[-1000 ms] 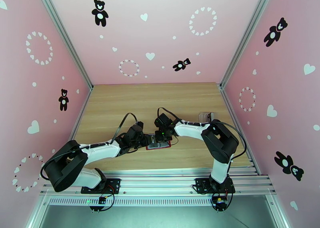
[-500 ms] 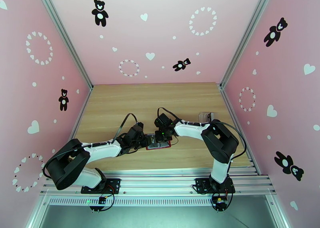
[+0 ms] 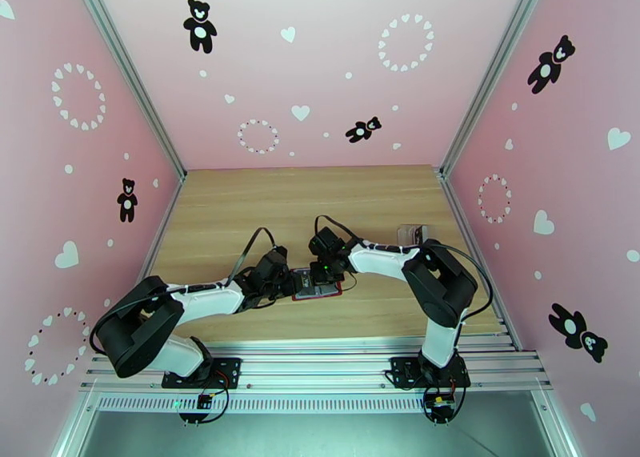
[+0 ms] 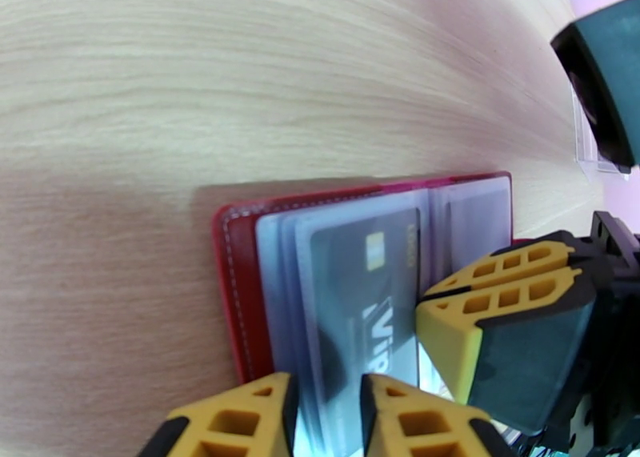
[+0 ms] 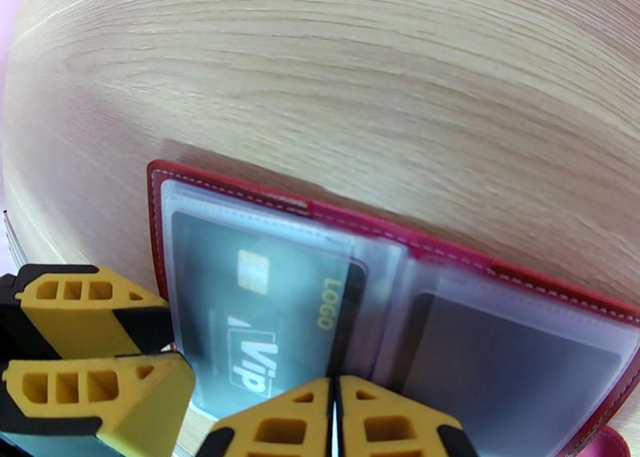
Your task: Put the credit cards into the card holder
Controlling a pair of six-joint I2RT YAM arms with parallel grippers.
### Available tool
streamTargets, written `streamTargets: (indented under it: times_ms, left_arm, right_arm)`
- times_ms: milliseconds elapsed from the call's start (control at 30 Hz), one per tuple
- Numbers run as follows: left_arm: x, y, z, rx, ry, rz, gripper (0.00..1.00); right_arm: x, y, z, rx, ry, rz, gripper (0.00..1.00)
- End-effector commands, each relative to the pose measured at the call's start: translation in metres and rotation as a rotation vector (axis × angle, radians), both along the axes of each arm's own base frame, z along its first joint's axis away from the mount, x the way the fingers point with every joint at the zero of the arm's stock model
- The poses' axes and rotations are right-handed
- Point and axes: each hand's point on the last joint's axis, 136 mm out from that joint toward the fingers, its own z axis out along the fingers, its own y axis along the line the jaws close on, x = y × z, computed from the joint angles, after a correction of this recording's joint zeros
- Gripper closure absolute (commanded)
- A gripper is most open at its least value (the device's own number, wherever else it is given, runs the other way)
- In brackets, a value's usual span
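The left gripper (image 4: 324, 388) straddled the sleeves (image 4: 280, 290) at the holder's left end; I could not tell if it gripped them. The open holder (image 4: 232, 290), a card (image 4: 360, 306) inside, lay mid-bench (image 3: 320, 202), toward the near edge. The right gripper (image 5: 334, 394), clenched empty, sat at its fold.

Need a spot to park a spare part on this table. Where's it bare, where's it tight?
Bare: the whole far strip of table between the back wall and both arms, widest far-left. Tight: centre, where left pincer and right pincer meet over the open card holder; clear case takes the right edge.
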Motion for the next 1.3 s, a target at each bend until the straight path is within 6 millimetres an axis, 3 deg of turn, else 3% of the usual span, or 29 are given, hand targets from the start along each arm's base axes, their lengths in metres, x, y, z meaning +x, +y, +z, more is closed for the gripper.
streamTargets:
  times_ms: [0, 667, 1267]
  left_arm:
    - [0.002, -0.006, 0.003, -0.009, 0.000, -0.014, 0.72]
    - [0.001, -0.012, 0.007, -0.011, -0.006, -0.027, 0.73]
    - [0.002, -0.027, 0.024, -0.049, -0.033, -0.057, 0.74]
  right_arm:
    - [-0.009, -0.009, -0.022, -0.067, 0.043, 0.017, 0.89]
    - [-0.010, -0.009, -0.021, -0.065, 0.043, 0.016, 0.89]
    - [-0.011, -0.004, -0.014, -0.031, 0.042, 0.016, 0.90]
